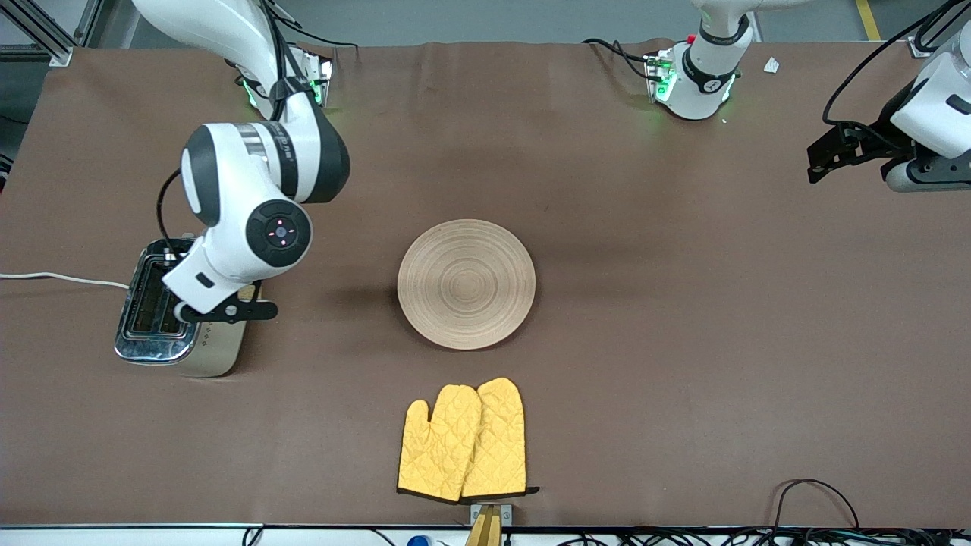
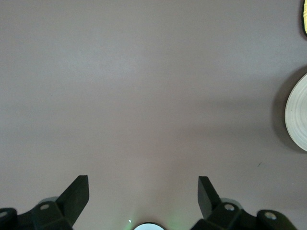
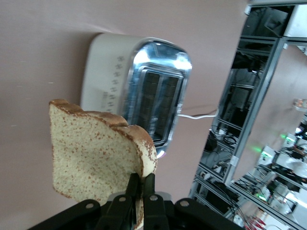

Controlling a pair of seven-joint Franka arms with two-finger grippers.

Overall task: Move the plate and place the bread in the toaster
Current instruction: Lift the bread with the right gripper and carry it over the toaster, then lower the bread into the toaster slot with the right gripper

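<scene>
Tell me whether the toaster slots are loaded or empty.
Empty: both slots of the toaster show dark; the bread hangs above it in the right pincer.

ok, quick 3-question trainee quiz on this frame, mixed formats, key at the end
1. True or false: the bread already sits in a slot of the toaster.
2. The left gripper is: A) open, over bare table B) shut on the plate C) shut on the oven mitts.
3. Fill in: the right gripper is shut on the ____.

Key: 1 false, the slice is held above the toaster; 2 A; 3 bread.
</scene>
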